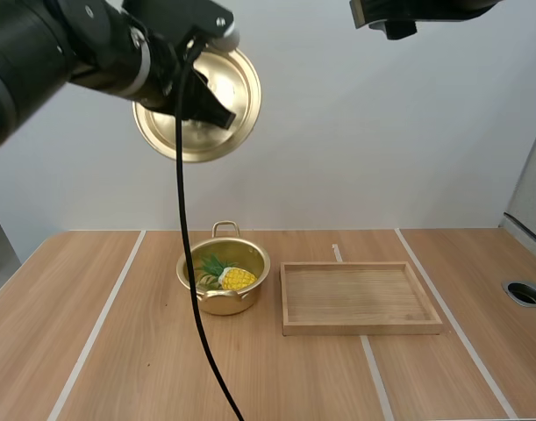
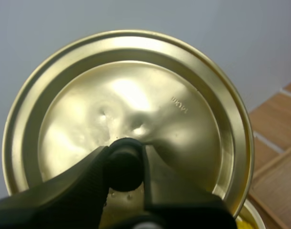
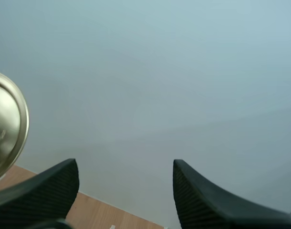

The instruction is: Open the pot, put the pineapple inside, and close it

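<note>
High over the tabletop (image 1: 92,351): my left gripper (image 2: 125,157) pinched the black knob (image 2: 122,171) of the lid (image 2: 174,76), and the lid hung tilted, well above the pot (image 1: 217,303).
Pot: it stood open on the tabletop, just beside the wooden tray (image 1: 360,328), and the pineapple (image 1: 235,278) already lay inside it.
Right gripper (image 3: 125,167): its fingers were spread apart with nothing between them, and it was raised far from the pot.
Step in hand: I judged that only the closing was left.
How to do it well: I should bring the lid down level and centred over the rim, not tilted as it was, so that its edge seats all around. I should release the knob only when the lid rests on the pot.
High view: it showed the pot, the pineapple and the tray together.
Left wrist view: it showed instead the exact pinch on the knob, and a little of the pot under the lid's edge.
Right wrist view: it showed the spread fingers and the lid's edge near one of them.
</note>
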`<action>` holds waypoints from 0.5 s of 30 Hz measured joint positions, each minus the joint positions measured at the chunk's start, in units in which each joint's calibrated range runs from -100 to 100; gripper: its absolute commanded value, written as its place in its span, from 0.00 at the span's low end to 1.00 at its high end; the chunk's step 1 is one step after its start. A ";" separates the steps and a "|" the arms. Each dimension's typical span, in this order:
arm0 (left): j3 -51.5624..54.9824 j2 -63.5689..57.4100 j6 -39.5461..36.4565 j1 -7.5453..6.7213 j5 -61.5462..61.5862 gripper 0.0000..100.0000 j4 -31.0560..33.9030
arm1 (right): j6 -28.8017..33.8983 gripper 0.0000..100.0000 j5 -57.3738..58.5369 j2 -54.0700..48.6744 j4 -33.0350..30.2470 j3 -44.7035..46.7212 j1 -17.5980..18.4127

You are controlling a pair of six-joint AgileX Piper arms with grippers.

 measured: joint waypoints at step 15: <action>3.35 17.76 4.92 0.00 5.92 0.00 -2.53 | 3.51 0.94 5.23 -4.81 -3.94 0.00 -1.50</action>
